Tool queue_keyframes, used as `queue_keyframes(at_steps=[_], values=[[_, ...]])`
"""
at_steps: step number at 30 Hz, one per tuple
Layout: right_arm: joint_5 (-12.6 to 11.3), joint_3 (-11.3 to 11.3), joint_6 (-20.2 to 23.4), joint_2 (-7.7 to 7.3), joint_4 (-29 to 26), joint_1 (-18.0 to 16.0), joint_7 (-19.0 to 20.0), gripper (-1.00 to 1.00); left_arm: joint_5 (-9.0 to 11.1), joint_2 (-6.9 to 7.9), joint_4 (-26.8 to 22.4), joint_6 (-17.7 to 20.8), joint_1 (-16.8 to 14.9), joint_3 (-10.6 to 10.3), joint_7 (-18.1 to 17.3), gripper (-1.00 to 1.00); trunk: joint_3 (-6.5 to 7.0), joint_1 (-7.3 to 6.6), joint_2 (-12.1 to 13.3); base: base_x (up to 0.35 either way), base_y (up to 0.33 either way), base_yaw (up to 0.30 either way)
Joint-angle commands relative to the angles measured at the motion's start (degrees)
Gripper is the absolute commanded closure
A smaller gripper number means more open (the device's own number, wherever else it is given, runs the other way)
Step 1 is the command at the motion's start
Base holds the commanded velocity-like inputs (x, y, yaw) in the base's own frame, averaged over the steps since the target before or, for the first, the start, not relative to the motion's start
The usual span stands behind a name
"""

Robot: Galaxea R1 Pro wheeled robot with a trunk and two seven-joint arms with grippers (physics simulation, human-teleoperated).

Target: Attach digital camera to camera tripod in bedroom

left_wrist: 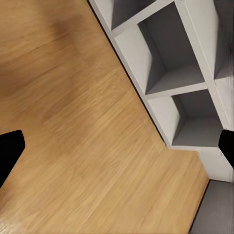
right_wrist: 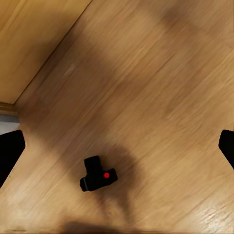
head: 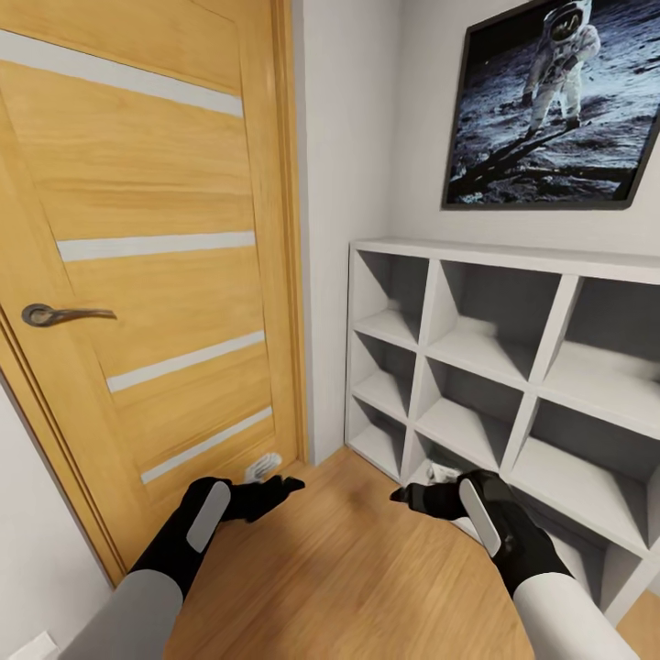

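The digital camera (right_wrist: 98, 174), small, black and boxy with a red button on top, lies on the light wood floor below my right gripper (right_wrist: 117, 148). That gripper is open, its black fingertips (right_wrist: 10, 152) wide apart and well above the camera. In the head view my right gripper (head: 412, 497) hangs low in front of the white shelf. My left gripper (head: 270, 490) is open too, close to the foot of the door, with bare floor under it (left_wrist: 117, 151). The camera tripod is out of view.
A closed wooden door (head: 137, 275) with a metal handle (head: 55, 314) stands at the left. A white cube shelf unit (head: 513, 385) lines the right wall under a framed astronaut picture (head: 559, 101). A strip of wood floor (head: 339, 568) runs between them.
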Motion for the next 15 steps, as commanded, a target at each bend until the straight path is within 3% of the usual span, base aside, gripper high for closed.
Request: queue_keyframes(at_steps=[1, 4, 5, 15], values=[[0.5, 0.0, 0.3, -0.05, 0.0, 0.0, 0.9, -1.0, -0.2, -0.01, -0.1, 0.3, 0.0, 0.1, -0.6, -1.0, -0.25, 0.22, -0.4, 0.0, 0.0, 0.0], [0.4, 0.0, 0.5, -0.13, 0.0, 0.0, 1.9, -1.0, 0.1, 0.13, 0.3, 0.2, 0.0, 0.2, -2.7, -1.0, -0.78, 0.88, -1.7, 0.0, 0.0, 0.0], [0.5, 0.1, 0.6, 0.0, 0.1, 0.0, 2.3, -1.0, 0.5, 0.39, 0.8, 0.1, 0.0, 0.3, -5.7, -1.0, -0.96, 1.1, -2.1, 0.0, 0.0, 0.0], [0.7, 0.2, 0.6, 0.36, -0.3, 0.0, 2.6, -1.0, 0.4, 1.01, 2.8, -0.4, 0.0, 0.4, -7.7, -1.0, -2.76, 3.3, -6.1, 0.0, 0.0, 0.0]])
